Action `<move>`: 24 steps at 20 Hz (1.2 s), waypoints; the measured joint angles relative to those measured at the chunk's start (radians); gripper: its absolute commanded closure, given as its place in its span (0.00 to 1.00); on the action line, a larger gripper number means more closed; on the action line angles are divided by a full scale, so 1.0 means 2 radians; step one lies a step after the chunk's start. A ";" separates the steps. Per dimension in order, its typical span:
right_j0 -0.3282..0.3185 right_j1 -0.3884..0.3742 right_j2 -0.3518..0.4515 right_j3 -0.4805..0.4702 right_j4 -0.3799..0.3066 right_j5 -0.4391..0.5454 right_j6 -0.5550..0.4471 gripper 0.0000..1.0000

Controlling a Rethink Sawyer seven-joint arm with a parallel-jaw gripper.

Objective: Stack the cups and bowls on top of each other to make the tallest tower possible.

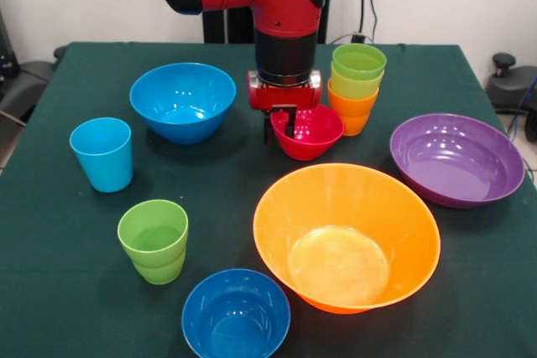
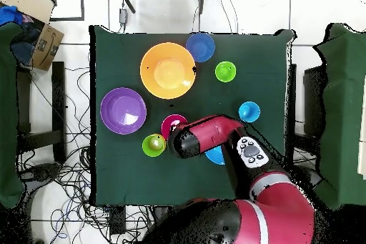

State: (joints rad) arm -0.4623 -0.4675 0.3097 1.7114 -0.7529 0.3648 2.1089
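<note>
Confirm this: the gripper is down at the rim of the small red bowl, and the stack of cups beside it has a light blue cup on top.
Not quite. The gripper is at the small red bowl's rim, but the stack of cups beside it has a lime green cup on top, over an orange one. The light blue cup stands alone elsewhere. The front view shows this.

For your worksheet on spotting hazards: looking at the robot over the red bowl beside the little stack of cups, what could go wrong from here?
1. The gripper is at the rim of the red bowl; a grip on one edge may let the bowl tilt or slip when lifted.
2. The stack of cups stands right beside the red bowl, so a sideways move might knock it over.
3. The large orange bowl sits just in front and could be bumped.
</note>
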 measured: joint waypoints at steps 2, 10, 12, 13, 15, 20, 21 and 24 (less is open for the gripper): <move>0.000 0.000 0.000 0.000 0.000 0.000 0.000 1.00; 0.008 0.000 -0.010 -0.001 0.000 -0.011 0.000 1.00; 0.014 -0.001 -0.016 -0.001 0.000 -0.019 0.000 1.00; 0.015 -0.001 -0.019 -0.001 0.000 -0.022 0.000 1.00; 0.018 -0.001 -0.024 -0.001 0.000 -0.030 0.000 1.00; 0.020 -0.002 -0.031 -0.004 -0.002 -0.040 0.000 1.00; 0.018 -0.003 -0.032 -0.005 -0.002 -0.040 0.000 1.00; 0.014 -0.004 -0.032 -0.007 -0.003 -0.040 0.000 1.00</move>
State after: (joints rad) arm -0.4337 -0.4763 0.2456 1.6983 -0.7583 0.2844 2.1089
